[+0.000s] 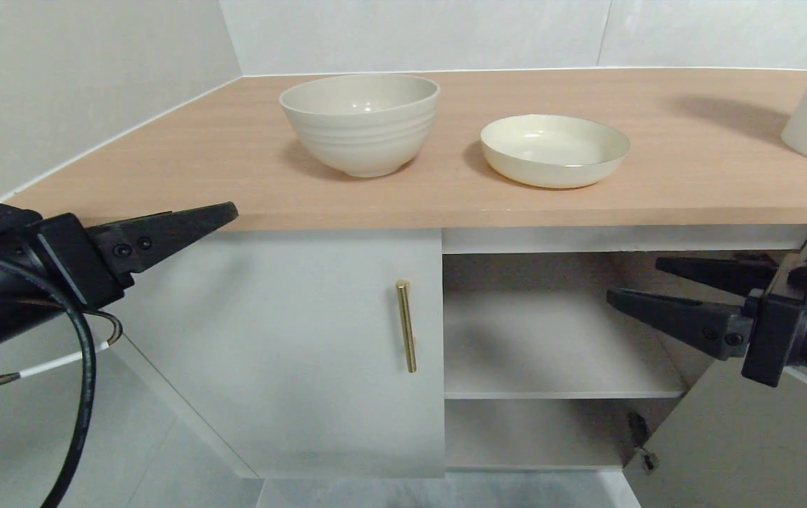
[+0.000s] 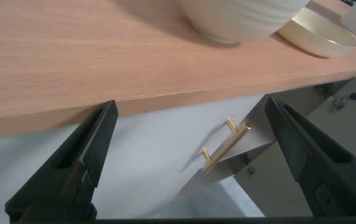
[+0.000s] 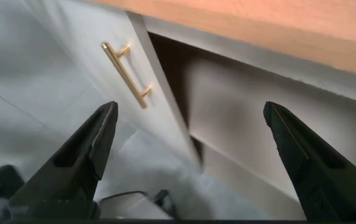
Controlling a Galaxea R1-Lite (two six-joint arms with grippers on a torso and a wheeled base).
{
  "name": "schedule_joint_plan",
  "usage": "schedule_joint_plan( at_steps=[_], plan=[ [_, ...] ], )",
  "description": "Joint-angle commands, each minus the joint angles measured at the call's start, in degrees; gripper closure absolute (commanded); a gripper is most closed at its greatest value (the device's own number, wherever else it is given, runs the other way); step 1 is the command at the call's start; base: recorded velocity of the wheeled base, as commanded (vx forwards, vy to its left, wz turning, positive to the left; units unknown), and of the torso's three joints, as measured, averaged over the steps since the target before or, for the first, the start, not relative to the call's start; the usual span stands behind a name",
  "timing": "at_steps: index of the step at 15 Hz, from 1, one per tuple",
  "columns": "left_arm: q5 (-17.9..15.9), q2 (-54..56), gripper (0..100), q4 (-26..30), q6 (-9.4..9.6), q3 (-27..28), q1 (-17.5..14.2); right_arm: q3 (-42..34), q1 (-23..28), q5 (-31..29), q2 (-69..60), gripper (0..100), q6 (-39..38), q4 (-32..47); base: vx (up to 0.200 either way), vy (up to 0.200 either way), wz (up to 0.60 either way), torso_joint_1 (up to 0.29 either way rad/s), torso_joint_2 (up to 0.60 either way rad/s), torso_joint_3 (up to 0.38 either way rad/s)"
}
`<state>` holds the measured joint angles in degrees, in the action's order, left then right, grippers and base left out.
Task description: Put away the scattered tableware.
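The deep bowl [image 1: 361, 123] stands upright on the table [image 1: 164, 176], set back from its front edge. Just beside the bowl, on the robot's right and not touching it, sits a shallow dish [image 1: 555, 149]. Both look like glazed, rigid ware: probably smooth and slippery to the fingers, fairly weighty in the bowl's case, and liable to chip if knocked. The rim seems the best hold, one finger inside the wall and one outside, since the bowl's round belly offers little purchase.

Below the bowl is a closed cupboard door with a brass handle [image 1: 406, 324]. Below and to the right of the bowl, the cupboard stands open on a bare shelf [image 1: 559, 339].

The left pincer [image 2: 192, 102] hangs low and left of the bowl, at the table's front edge, spread wide and holding nothing. The right pincer [image 1: 633, 277] sits well below and right of the bowl, before the open cupboard, also wide apart and empty.
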<state>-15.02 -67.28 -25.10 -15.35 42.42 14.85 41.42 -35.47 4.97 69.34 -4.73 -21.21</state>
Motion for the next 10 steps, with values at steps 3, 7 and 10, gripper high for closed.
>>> schedule_joint_plan(
  at_steps=[3, 7, 10],
  plan=[
    [0.0, -0.2, 0, 0.0, -0.12, 0.1, 0.0, -3.1, -0.1, 0.7, -1.0, 0, 2.3, -1.8, 0.000, 0.000, 0.00, 0.039, -0.11, -0.060],
    [0.1, -0.3, 0, 0.0, -0.12, 0.1, 0.0, -4.4, -0.1, 2.8, -3.8, 0, 6.0, -1.8, 0.000, 0.000, 0.00, 0.163, -0.25, -0.246],
    [0.1, -0.5, 0, 0.0, -0.12, 0.1, -0.1, -4.4, -0.2, 3.8, -4.2, 0, 5.7, -1.8, 0.000, 0.000, 0.00, 0.108, -0.62, -0.251]
  ],
)
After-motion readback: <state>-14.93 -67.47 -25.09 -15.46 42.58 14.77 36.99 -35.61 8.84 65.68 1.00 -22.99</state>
